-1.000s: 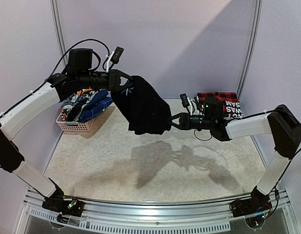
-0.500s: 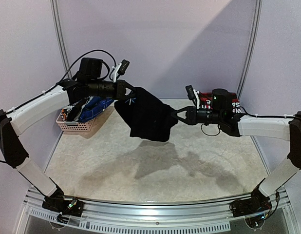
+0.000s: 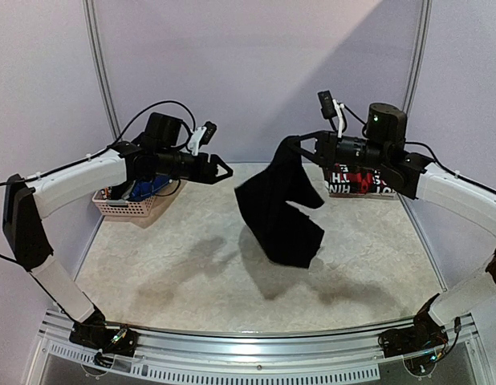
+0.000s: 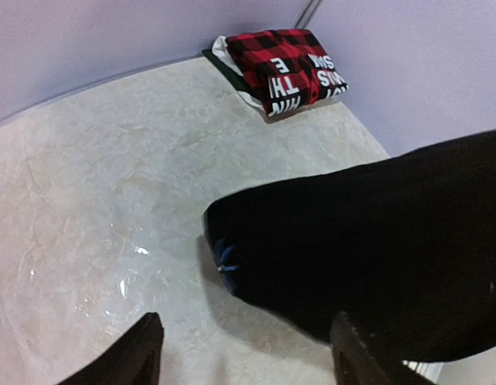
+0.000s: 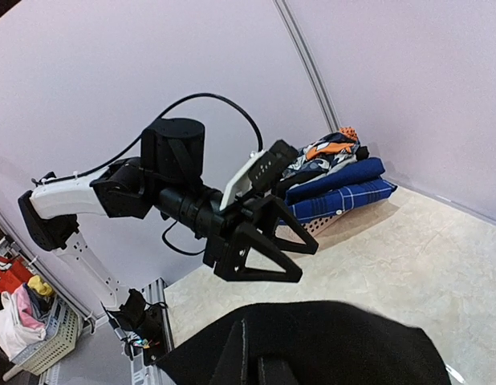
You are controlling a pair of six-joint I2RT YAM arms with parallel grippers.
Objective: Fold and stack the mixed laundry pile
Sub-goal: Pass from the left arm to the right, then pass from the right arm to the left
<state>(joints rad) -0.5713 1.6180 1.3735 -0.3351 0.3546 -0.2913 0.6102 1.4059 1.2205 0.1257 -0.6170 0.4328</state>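
A black garment point(image 3: 282, 215) hangs in mid-air over the table, held at its top corner by my right gripper point(image 3: 301, 144), which is shut on it. In the right wrist view the black cloth point(image 5: 312, 345) covers my right gripper point(image 5: 264, 370). My left gripper point(image 3: 221, 170) stands open and empty, a short way left of the garment. The left wrist view shows its fingers point(image 4: 137, 353) spread apart with the black garment point(image 4: 376, 233) beyond them. The mixed laundry pile point(image 3: 144, 186) fills the basket, with a blue plaid shirt point(image 5: 344, 199) beneath other clothes.
The pale lattice basket point(image 3: 121, 207) stands at the back left corner. A folded red-and-black plaid garment point(image 3: 359, 178) with white lettering lies at the back right by the wall, also seen in the left wrist view point(image 4: 285, 70). Pale walls close the table on three sides.
My left gripper opened and let go of the black garment. The right arm rose with the garment, which now hangs from the right gripper alone.
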